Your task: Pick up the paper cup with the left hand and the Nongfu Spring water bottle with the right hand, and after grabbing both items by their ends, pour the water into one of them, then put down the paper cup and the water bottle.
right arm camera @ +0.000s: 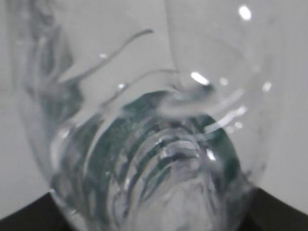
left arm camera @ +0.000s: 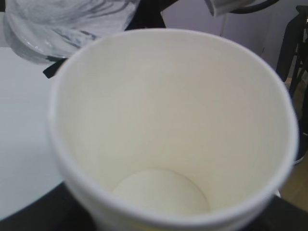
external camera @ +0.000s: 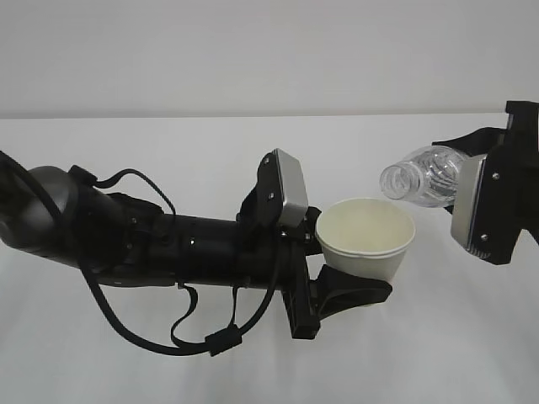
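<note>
The white paper cup is held above the table, mouth up and tilted slightly, with my left gripper shut on its lower body. In the left wrist view the cup fills the frame, and its cream bottom looks dry. The clear Nongfu Spring water bottle lies nearly level with its open neck just above the cup's right rim. My right gripper is shut on the bottle's rear part. The bottle fills the right wrist view, with green label showing through. I cannot make out any water.
The white table runs back to a pale wall. The bulky left arm with its loose cables lies low across the left half. Dark furniture stands beyond the table in the left wrist view.
</note>
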`<state>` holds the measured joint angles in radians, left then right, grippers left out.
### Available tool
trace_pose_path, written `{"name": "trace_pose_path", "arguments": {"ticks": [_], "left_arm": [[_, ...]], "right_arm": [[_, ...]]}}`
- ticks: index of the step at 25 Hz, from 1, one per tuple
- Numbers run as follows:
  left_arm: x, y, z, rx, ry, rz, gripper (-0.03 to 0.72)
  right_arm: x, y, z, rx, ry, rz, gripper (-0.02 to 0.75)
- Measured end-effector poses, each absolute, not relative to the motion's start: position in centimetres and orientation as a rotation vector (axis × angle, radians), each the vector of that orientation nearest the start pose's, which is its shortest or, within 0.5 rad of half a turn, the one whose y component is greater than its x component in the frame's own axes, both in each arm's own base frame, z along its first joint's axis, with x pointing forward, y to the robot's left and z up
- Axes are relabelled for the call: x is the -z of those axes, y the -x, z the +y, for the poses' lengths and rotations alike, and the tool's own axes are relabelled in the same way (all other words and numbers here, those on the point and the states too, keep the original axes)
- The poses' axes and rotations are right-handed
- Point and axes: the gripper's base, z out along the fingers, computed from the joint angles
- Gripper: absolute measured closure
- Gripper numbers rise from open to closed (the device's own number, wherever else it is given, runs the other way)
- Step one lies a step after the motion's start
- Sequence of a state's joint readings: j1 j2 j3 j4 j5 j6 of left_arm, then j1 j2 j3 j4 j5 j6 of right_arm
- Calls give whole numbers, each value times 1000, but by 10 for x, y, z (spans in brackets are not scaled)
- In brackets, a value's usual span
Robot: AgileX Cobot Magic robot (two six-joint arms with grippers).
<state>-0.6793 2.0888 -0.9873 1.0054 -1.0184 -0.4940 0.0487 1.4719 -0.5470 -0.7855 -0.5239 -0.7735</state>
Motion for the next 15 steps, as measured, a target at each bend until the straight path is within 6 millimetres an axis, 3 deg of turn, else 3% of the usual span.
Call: {"name": "trace_pose_path", "arguments": {"ticks": [15], "left_arm": [[-129,-258,-293,1073,-1294,1410,233]], "right_arm": [[-204,-276,45,621,1648,1235,307]]}}
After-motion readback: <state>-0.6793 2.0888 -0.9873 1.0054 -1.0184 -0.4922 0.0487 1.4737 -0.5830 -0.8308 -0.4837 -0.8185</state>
